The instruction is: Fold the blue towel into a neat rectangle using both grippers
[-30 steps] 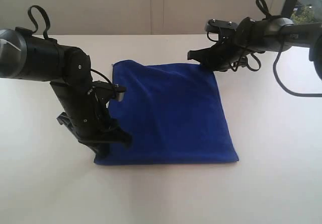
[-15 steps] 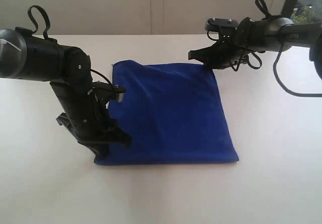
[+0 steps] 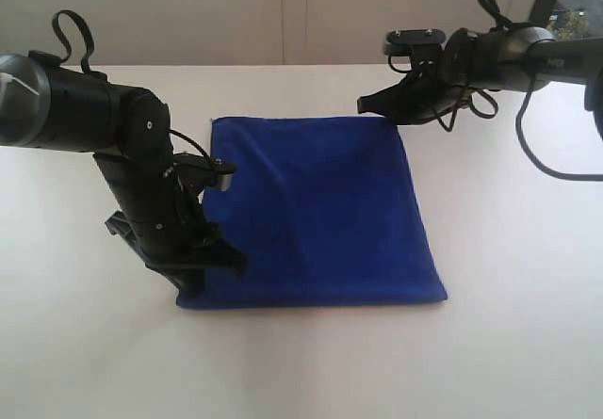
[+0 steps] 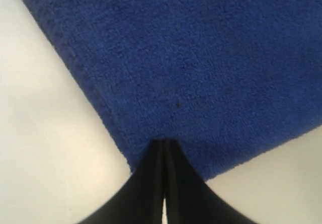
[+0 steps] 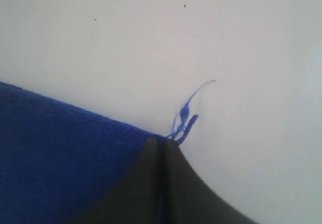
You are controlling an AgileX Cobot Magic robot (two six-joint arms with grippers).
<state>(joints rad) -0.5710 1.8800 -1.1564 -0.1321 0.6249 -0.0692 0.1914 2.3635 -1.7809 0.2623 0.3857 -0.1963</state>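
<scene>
surface [image 3: 509,344]: plain white, matte, takes up most of the shot
specks [image 5: 182,2]: couple of tiny dark dots on the surface, right wrist view only
wall [image 3: 236,14]: beige panels at the back, vertical seam
window [image 3: 582,9]: top right corner, dark frame, greenery outside

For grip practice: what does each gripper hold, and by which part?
The towel: left gripper on one corner, right gripper on the diagonally opposite corner.
</scene>
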